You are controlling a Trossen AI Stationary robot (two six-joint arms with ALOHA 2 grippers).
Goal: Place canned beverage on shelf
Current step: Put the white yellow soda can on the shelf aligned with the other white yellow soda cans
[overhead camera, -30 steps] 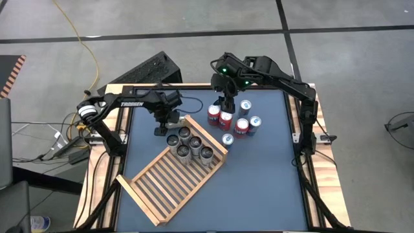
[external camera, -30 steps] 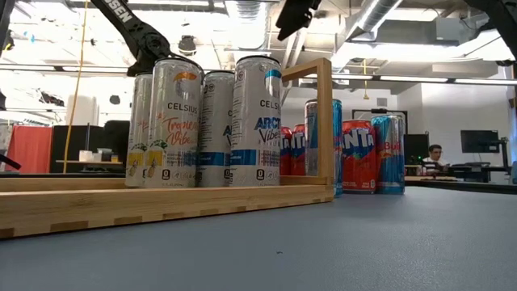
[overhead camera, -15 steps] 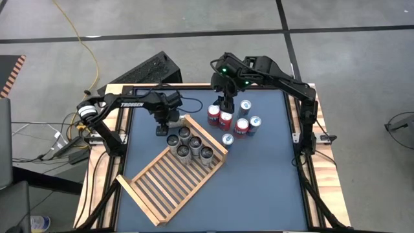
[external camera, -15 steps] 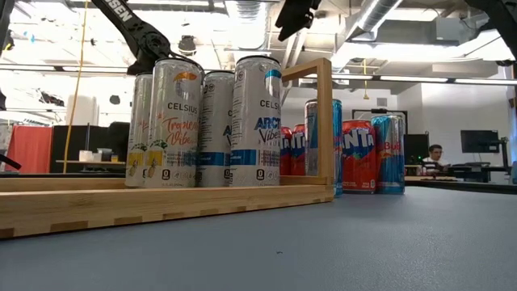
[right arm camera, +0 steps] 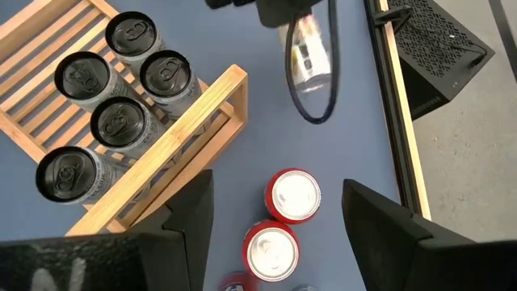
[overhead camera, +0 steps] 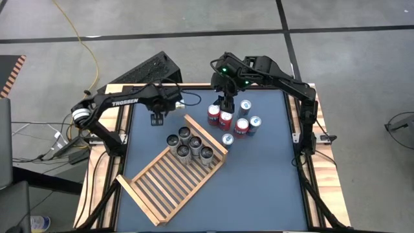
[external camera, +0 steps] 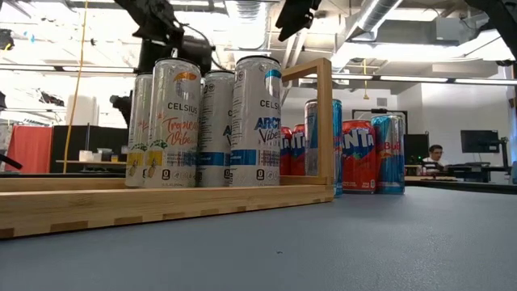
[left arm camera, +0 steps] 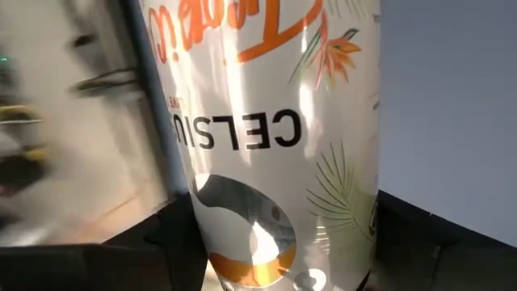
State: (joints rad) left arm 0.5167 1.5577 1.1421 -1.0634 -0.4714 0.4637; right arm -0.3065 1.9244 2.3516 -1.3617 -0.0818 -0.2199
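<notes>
Okay, L gripper [overhead camera: 157, 120] is clamped on a can [left arm camera: 266, 137]. The wrist cam has it filling the view: white w/ orange script and palm leaves, "CELSIUS" on its side, a dark finger [left arm camera: 174, 242] hugging each flank. So the fingers are closed to can width and it's a firm hold. From the high cam, that gripper and can sit over the blue table [overhead camera: 259, 181], just beyond the shelf's far-left edge, outside the frame and not on the slats.

Shelf [overhead camera: 171, 184] lies at an angle across the table's left-center, light wood w/ lots of slats. Five cans [overhead camera: 184, 134] stand upright, bunched in its far corner. The rest of the slats are bare. Low cam shows that bunch [external camera: 174, 121] as tall white Celsius cans behind the wooden rail.

R gripper [overhead camera: 225, 102] hangs above the loose group to the right of the shelf. Its fingers are spread apart w/ nothing between them, and its wrist cam looks down onto silver lids [right arm camera: 293, 196]. That group [overhead camera: 242, 127] is six cans, red and blue, standing close together near the far edge. A person sits way off in the background [external camera: 435, 155].
</notes>
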